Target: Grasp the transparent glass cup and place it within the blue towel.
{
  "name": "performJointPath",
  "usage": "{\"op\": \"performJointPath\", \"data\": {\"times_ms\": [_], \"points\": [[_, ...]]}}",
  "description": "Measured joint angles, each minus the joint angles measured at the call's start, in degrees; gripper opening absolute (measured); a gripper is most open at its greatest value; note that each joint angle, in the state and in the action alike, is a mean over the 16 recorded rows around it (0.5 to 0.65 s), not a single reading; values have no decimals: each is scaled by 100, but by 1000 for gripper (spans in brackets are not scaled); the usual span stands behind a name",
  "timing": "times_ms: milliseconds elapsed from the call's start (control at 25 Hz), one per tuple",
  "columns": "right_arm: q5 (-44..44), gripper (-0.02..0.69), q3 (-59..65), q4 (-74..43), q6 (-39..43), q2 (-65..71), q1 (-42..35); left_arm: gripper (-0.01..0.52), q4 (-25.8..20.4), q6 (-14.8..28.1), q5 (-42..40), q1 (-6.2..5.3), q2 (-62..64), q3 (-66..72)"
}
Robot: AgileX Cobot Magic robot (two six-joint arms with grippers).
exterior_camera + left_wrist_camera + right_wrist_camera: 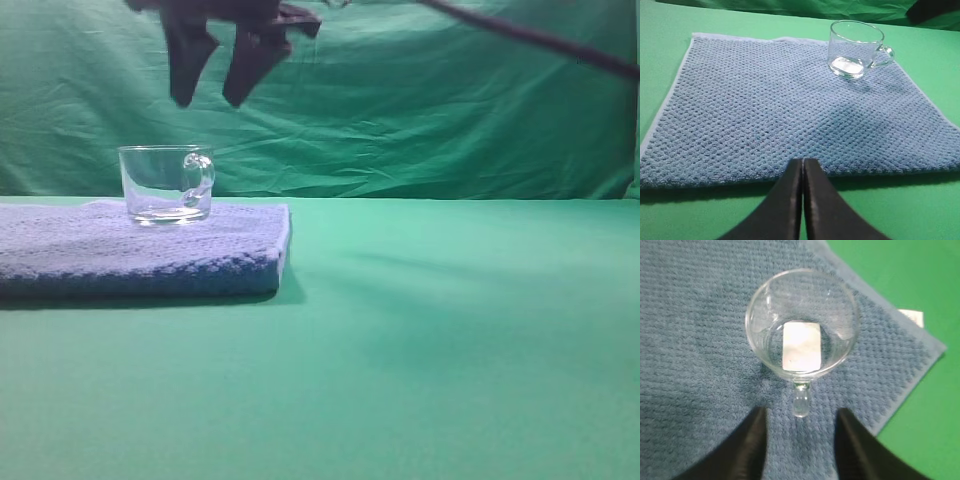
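The transparent glass cup (165, 185) stands upright on the blue towel (120, 250), near its far right part, with the handle to the right. My right gripper (208, 98) hangs open and empty above the cup, apart from it. In the right wrist view the cup (801, 322) is seen from above on the towel (690, 340), its handle pointing toward the gap of the open gripper (800, 415). My left gripper (803, 161) is shut and empty at the towel's (765, 110) near edge, far from the cup (855, 47). It does not show in the exterior view.
A green cloth (450, 340) covers the table and hangs as a backdrop (420, 110). The towel lies at the left of the table. A small white tag (912, 316) sticks out at one towel corner. The right arm (540, 40) crosses the top right.
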Motion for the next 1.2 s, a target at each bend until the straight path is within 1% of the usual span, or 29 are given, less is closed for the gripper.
{"op": "performJointPath", "data": {"times_ms": [80, 200, 600, 760, 960, 1200], "points": [[45, 14, 259, -69, 92, -370, 0, 0, 0, 0, 0, 0, 0, 0], [-59, 0, 834, -124, 200, -973, 0, 0, 0, 0, 0, 0, 0, 0], [-1303, 0, 3789, -141, 356, -3473, 0, 0, 0, 0, 0, 0, 0, 0], [-1556, 0, 4785, -139, 395, -4569, 0, 0, 0, 0, 0, 0, 0, 0], [-1333, 0, 5519, -133, 424, -5839, 0, 0, 0, 0, 0, 0, 0, 0], [-720, 0, 5871, -131, 479, -7031, 0, 0, 0, 0, 0, 0, 0, 0]]}}
